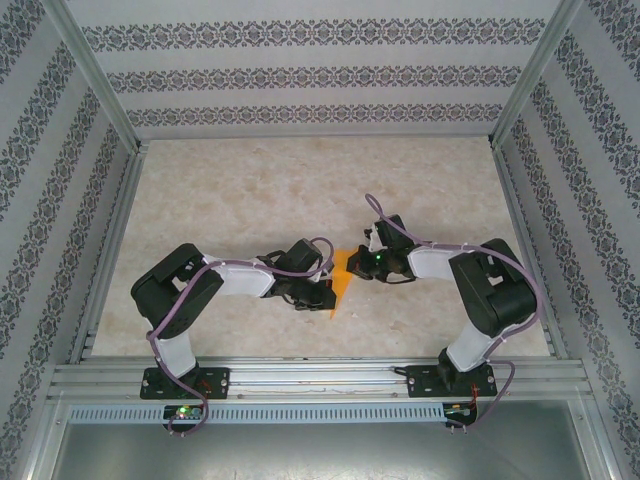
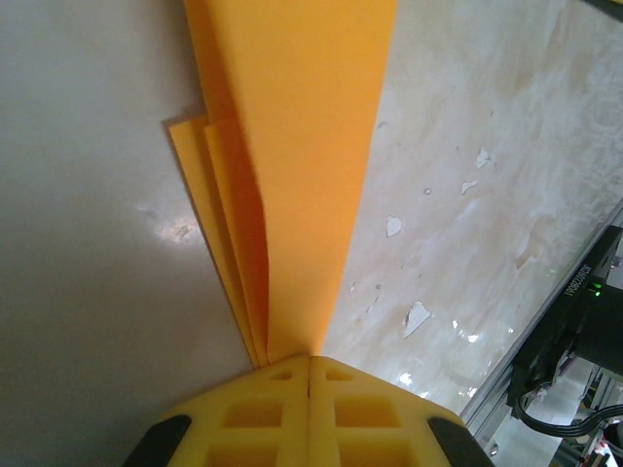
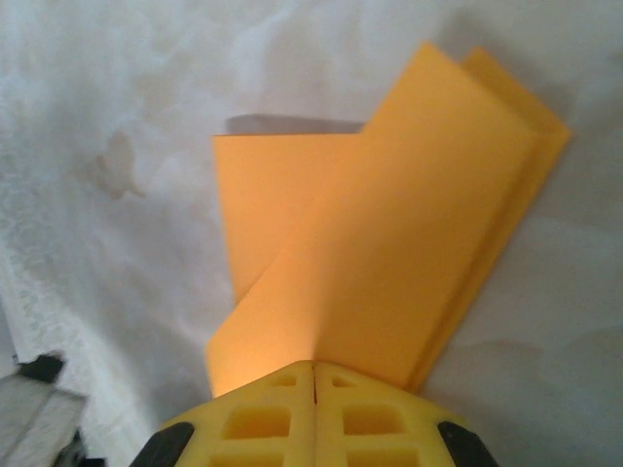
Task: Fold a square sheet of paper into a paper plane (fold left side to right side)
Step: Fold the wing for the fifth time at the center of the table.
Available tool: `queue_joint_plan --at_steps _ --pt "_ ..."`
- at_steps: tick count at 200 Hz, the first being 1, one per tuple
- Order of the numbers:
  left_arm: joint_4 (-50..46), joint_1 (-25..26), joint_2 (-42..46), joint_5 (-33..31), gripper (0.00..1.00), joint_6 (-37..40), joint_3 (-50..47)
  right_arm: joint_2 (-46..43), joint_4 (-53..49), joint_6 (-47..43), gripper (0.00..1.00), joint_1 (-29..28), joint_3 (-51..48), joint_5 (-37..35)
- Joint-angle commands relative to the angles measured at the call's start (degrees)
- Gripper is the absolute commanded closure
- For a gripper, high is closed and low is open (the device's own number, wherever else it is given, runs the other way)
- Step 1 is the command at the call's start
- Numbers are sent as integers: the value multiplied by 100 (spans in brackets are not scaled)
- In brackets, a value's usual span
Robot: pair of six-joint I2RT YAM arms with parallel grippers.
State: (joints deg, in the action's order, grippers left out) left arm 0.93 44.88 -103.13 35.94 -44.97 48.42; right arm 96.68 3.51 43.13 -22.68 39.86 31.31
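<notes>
The orange sheet of paper (image 1: pixel 341 283) is folded into a narrow, layered dart shape and sits mid-table between the two arms. My left gripper (image 1: pixel 322 290) is shut on its near end. In the left wrist view the yellow fingers (image 2: pixel 282 409) meet at the paper's narrow tip (image 2: pixel 302 146), and several folded layers fan away from them. My right gripper (image 1: pixel 357 265) is shut on the far end from the right. In the right wrist view its jaws are pressed together on the top flap (image 3: pixel 389 263), while a lower flap (image 3: pixel 273 195) lies flat on the table.
The marbled tabletop (image 1: pixel 250 200) is enclosed by patterned walls (image 1: pixel 300 80) at the back and sides. An aluminium rail (image 1: pixel 320 380) runs along the near edge with both arm bases. The right arm's black base (image 2: pixel 574 331) shows past the table edge.
</notes>
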Motion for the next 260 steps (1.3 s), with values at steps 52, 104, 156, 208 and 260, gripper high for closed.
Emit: queue_joint_plan --at_steps 52,104,156,208,260 --pt "-701 -49 583 -275 100 95 82 404 -389 -217 100 77 -139 -222" --pt "-1034 -59 584 -67 100 349 701 369 -426 -219 100 76 -241 -257" --pt "-734 -59 -73 280 100 379 1093 402 -445 -191 100 62 -242 -310" --pt "-559 -85 -501 288 100 367 1280 470 -464 -198 100 19 -233 -346" --pt "-657 -85 -698 165 100 470 1257 514 -535 -235 100 18 -226 -432"
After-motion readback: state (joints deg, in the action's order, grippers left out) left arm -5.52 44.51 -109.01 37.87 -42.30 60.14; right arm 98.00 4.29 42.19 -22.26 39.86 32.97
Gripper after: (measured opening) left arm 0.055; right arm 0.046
